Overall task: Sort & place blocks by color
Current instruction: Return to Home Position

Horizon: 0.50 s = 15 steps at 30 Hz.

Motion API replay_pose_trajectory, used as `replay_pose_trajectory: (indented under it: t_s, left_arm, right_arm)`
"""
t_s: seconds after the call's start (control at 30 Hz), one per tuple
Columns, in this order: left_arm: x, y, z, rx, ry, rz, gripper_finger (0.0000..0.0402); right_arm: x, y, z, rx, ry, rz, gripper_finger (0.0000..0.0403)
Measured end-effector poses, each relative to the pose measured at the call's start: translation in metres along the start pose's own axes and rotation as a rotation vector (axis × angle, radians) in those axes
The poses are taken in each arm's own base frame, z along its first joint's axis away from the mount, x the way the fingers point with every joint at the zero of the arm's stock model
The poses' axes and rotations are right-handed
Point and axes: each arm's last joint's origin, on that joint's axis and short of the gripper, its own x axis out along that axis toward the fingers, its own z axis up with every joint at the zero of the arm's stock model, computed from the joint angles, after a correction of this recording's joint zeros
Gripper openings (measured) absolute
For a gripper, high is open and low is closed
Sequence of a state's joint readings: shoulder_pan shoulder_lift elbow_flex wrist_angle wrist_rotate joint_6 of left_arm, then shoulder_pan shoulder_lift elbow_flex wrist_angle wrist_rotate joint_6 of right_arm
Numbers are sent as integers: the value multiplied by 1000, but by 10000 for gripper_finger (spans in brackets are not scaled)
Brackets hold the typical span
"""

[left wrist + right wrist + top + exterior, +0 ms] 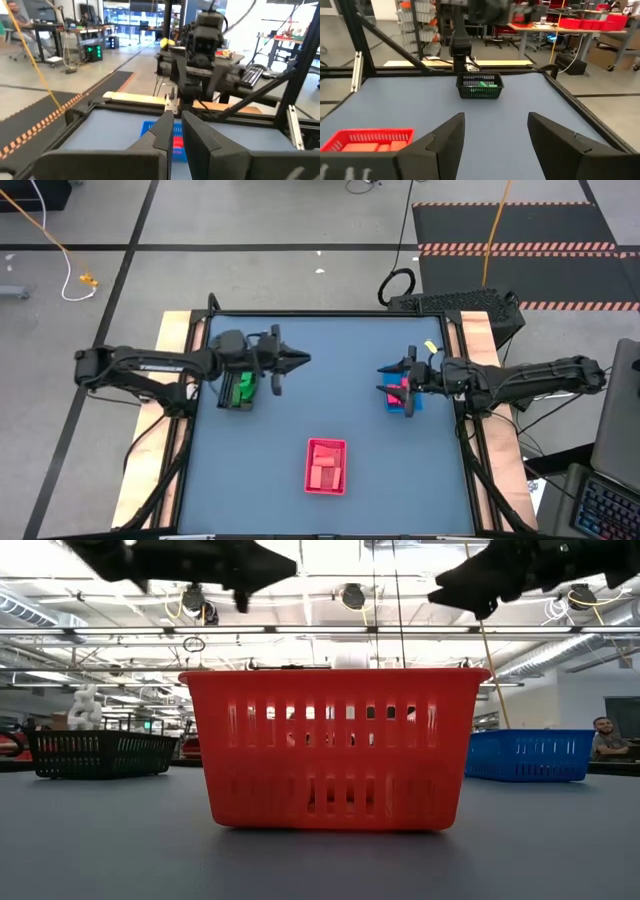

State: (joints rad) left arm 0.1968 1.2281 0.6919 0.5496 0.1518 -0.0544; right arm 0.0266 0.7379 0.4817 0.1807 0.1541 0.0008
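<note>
Green blocks (243, 387) lie in the black tray (228, 392) at the table's left. Magenta-red blocks (397, 394) lie in the blue tray (415, 402) at the right. Salmon-orange blocks (324, 468) lie in the red tray (310, 476) near the front edge. My left gripper (303, 360) is shut and empty. It hangs level above the table just right of the black tray and points toward the right arm. My right gripper (384, 369) stands open and empty over the blue tray's left end, pointing left. In the right wrist view nothing lies between its fingers (447, 137).
Bare blue-grey tabletop (340, 400) lies between the three trays. Black frame rails (330, 314) run round the table's edges. In the low view the red tray (335, 750) stands close in front, with both grippers high above it. A person (603, 736) sits in the room beyond.
</note>
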Motion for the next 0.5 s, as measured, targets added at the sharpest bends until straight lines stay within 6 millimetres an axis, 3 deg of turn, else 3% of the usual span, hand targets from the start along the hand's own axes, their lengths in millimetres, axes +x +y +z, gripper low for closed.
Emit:
replay_pose_trajectory:
  t_s: [0.1,0.5]
  left_arm:
    - [-17,-9,-5,-18,-2,4,37]
    - [-62,-32,-20,-79,25,-12,37]
  right_arm:
    - [-3,-2,9,15,-4,-7,210]
    - [-17,-4,6,73,46,-10,210]
